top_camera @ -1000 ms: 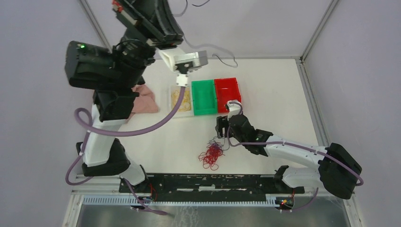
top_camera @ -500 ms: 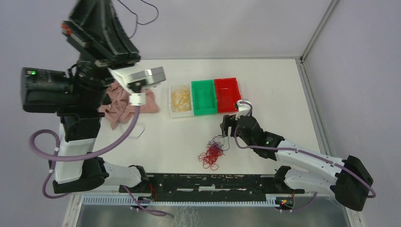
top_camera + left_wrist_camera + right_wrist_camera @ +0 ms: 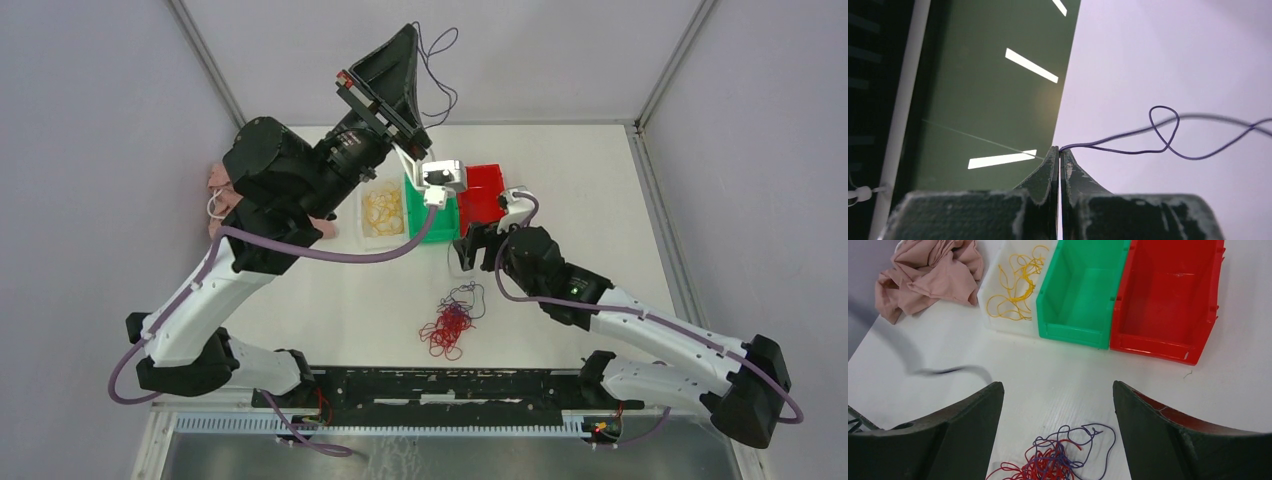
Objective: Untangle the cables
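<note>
A tangle of red and dark purple cables lies on the white table near the front; it also shows in the right wrist view. My left gripper is raised high at the back and is shut on one purple cable. In the left wrist view the shut fingertips pinch that cable partway along and it loops off to the right in the air. My right gripper is open and empty, above the table just behind the tangle; its jaws stand wide apart. Yellow cables lie in the white bin.
A white bin, a green bin and a red bin stand side by side behind the tangle. The left arm hangs over the bins. A pink cloth lies at the left, partly hidden by the left arm in the top view.
The left arm has swung from over the pink cloth to above the bins, lowering the purple cable somewhat. The right gripper has drawn back a little from the tangle, staying open.
</note>
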